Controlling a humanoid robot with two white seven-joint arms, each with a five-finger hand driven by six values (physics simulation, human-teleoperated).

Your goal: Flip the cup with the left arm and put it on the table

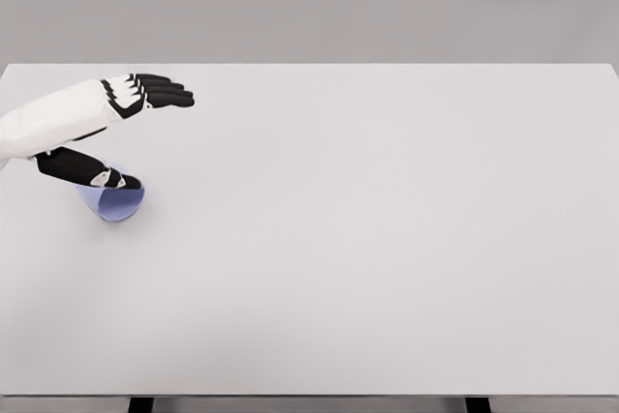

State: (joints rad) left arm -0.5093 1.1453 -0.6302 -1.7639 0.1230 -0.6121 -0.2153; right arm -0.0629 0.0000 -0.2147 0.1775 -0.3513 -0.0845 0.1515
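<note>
The left hand (106, 132), fingers spread, hovered over the translucent blue plastic cup (114, 201) on the plain white rectangular table (387, 239); grey wall behind.

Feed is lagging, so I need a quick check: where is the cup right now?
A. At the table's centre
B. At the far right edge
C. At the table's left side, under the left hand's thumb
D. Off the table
C: the cup lies at the table's left side, partly under the left hand's thumb.

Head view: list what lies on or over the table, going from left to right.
Left hand, with the translucent blue cup beneath its thumb, then only bare white table to the right edge.
</note>
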